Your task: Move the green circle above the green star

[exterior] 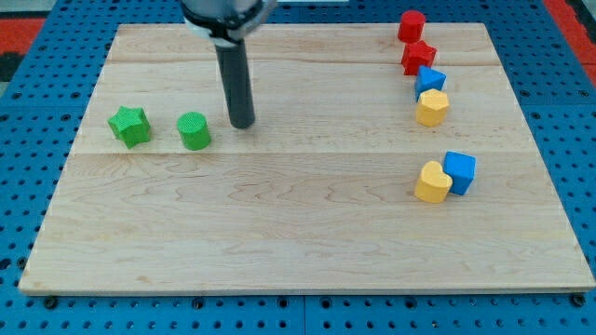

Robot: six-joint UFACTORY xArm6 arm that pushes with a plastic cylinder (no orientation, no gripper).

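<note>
The green circle lies on the wooden board at the view's left. The green star lies just to its left, a small gap between them, at about the same height in the view. My tip is on the board just to the right of the green circle, a short gap away, not touching it. The dark rod rises from the tip to the arm at the view's top.
At the view's upper right stand a red block, a red star, a blue block and a yellow block in a close column. Lower right, a yellow heart touches a blue cube.
</note>
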